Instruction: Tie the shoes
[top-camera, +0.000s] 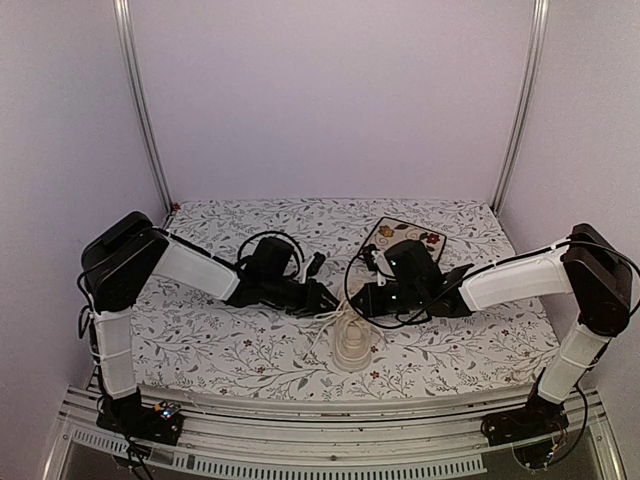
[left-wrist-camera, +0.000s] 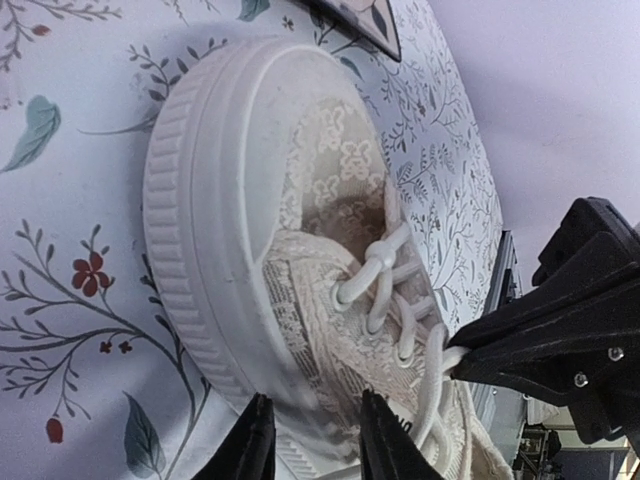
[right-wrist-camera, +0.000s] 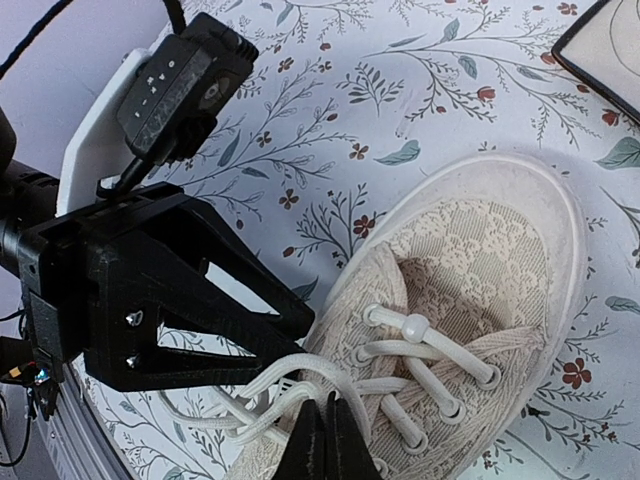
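From my station the biggest thing on screen is the table (top-camera: 200, 350) under its leaf-and-flower printed cloth. The left arm (top-camera: 190, 268) and the right arm (top-camera: 515, 278) both reach inward over it until their wrists nearly meet at the middle. A square floral tile (top-camera: 395, 231) lies on the far right part of the cloth, partly hidden behind the right wrist. The sneaker (top-camera: 350, 345) sits upright on its sole near the front middle of the table, just below the two claws. It is cream-white, with lace-patterned canvas and a ribbed pale rubber toe cap. In the wrist views the toe is turned toward the tile, close to it but not touching. The left gripper (left-wrist-camera: 315, 445) is low beside the shoe's side wall with its fingers (left-wrist-camera: 255, 440) parted only narrowly, and I see nothing pinched in that gap. The right gripper (right-wrist-camera: 322, 440) is closed tight, its tips pressed together right at the loose strands over the tongue. Whether a strand is actually caught there, I cannot tell. The white laces (right-wrist-camera: 420, 365) are threaded through the eyelets but untied, and the slack ends trail off the shoe toward the left claw.
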